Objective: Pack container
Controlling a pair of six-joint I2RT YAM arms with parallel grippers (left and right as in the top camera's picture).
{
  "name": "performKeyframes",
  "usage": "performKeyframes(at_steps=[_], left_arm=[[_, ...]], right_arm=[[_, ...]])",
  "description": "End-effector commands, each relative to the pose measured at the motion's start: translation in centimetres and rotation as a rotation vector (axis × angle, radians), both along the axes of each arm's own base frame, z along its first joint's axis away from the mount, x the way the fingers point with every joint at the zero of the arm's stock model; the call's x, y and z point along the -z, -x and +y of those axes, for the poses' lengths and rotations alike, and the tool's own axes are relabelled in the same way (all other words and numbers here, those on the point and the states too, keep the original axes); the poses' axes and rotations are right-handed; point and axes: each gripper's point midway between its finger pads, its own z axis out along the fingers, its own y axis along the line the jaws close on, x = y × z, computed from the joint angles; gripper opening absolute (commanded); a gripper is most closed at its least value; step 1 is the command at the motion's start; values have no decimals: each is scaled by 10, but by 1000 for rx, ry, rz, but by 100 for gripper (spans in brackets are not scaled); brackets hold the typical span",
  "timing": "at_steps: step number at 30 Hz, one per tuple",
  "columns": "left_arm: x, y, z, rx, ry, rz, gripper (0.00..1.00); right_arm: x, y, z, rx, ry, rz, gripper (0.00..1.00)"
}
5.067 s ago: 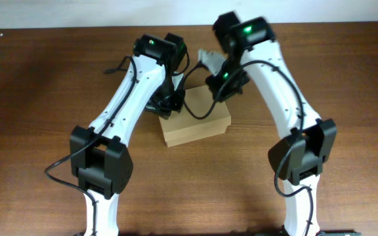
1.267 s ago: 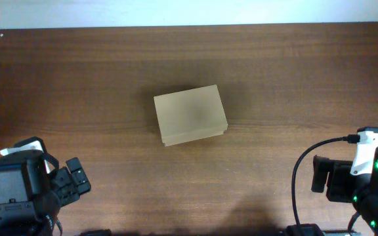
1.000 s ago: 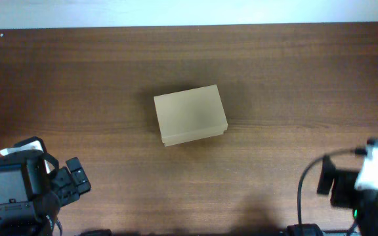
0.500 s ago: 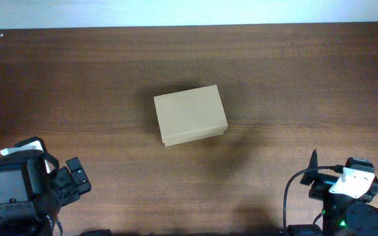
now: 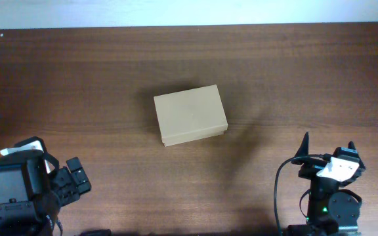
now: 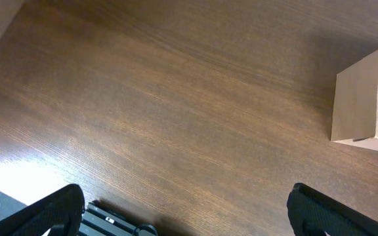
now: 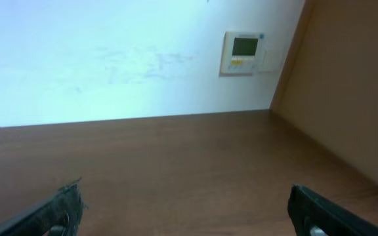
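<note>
Two arms sit at the near edge of the bench [image 5: 77, 78], the left arm [image 5: 21, 190] by its near-left corner and the right arm [image 5: 330, 196] by its near-right corner. Both are well apart from the container [image 5: 189, 115], which lies with its lid shut near the bench's middle. The left jaws and the right jaws alike gape wide, holding nothing. Packing looks done, so the container is best left undisturbed.
</note>
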Motion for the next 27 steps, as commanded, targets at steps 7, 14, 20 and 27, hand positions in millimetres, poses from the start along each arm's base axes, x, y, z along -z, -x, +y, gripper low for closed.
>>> performKeyframes(at_steps=[7,14,20,27], left_arm=[[0,0,-2,2,11,-9,99],[0,0,-2,2,11,-9,100],[0,0,-2,2,11,-9,100],[0,0,-2,2,11,-9,100]], right_arm=[[47,-3,-1,1,-8,46,99],[65,-5,-1,1,-9,75,99],[65,-5,-1,1,-8,75,99],[66,-5,-1,1,-8,75,99]])
